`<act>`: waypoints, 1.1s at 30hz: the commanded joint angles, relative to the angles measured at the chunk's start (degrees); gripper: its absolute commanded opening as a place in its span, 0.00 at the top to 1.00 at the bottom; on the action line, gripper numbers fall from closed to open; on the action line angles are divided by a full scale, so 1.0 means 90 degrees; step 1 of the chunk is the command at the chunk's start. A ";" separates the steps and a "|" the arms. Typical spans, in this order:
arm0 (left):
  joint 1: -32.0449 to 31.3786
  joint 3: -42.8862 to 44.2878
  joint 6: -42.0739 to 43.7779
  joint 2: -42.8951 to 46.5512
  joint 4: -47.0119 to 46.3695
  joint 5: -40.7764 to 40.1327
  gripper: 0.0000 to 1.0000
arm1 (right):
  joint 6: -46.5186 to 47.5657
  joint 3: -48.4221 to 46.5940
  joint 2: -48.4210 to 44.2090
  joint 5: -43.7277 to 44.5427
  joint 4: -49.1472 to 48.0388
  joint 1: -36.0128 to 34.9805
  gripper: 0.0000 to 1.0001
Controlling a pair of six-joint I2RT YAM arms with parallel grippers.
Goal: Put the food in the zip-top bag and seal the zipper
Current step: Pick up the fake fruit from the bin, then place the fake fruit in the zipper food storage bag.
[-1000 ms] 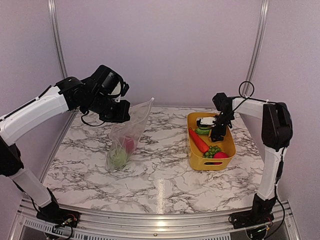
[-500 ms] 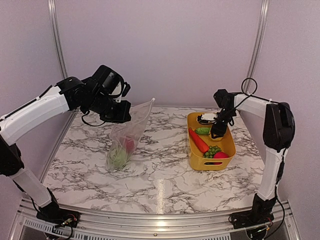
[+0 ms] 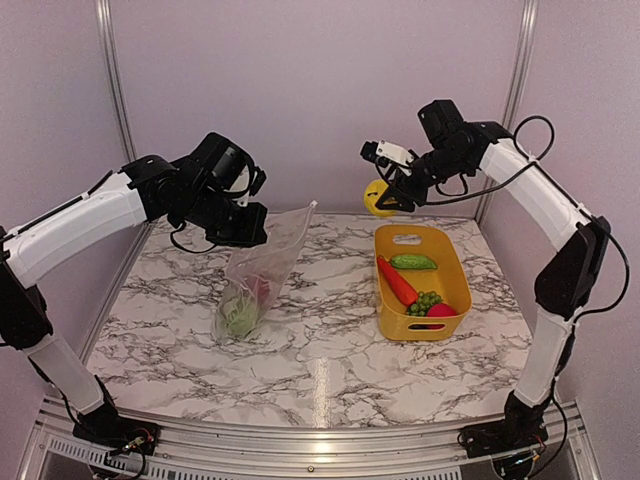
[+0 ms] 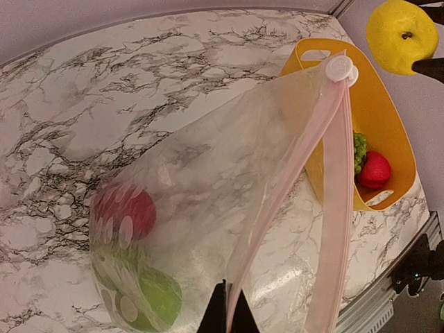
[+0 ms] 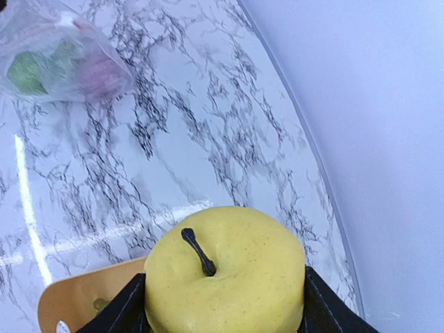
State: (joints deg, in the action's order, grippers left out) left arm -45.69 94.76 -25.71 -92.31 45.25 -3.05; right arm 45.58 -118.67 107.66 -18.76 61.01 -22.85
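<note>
My left gripper (image 3: 243,228) is shut on the near lip of the clear zip-top bag (image 3: 255,280) and holds its mouth up; the fingertips pinch the pale pink zipper strip (image 4: 277,208) in the left wrist view (image 4: 226,316). A red apple (image 4: 125,211) and a green apple (image 4: 149,298) lie in the bag's bottom. My right gripper (image 3: 385,200) is shut on a yellow stemmed fruit (image 5: 225,274), high above the basket's far-left corner; it also shows in the left wrist view (image 4: 401,35).
The yellow basket (image 3: 455,290) stands at the right, holding a cucumber (image 3: 413,261), an orange-red pepper (image 3: 397,282), green grapes (image 3: 428,300) and a red fruit (image 3: 440,311). The back wall and metal frame posts are close behind both arms.
My right gripper has risen out of the basket, carrying the yellow fruit up and to the left. The left gripper and bag have barely moved.
</note>
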 commanded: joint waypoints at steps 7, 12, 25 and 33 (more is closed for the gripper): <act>0.0018 0.0155 -0.0190 -0.0087 -0.0141 -0.0199 1.00 | -0.1850 -0.0650 -0.0437 -0.2303 -0.1388 -0.1169 0.45; 0.0018 0.0131 -0.0316 -0.0054 -0.0229 -0.0203 1.00 | -0.2622 -0.0669 -0.0333 -0.2670 -0.2051 -0.1478 0.45; 0.0018 -0.0343 -0.0744 0.0487 -0.0813 -0.0371 1.00 | -0.3200 -0.0821 0.0258 -0.2983 -0.2472 -0.1887 0.47; 0.0018 -0.0683 -0.0888 0.0750 -0.1080 -0.0384 1.00 | -0.3184 -0.0864 0.0624 -0.3013 -0.2505 -0.2003 0.47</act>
State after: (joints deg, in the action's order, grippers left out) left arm -45.69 90.15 -32.73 -87.96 38.35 -5.65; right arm 17.54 -123.94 111.66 -44.86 39.46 -39.59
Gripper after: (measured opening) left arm 0.012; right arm 0.623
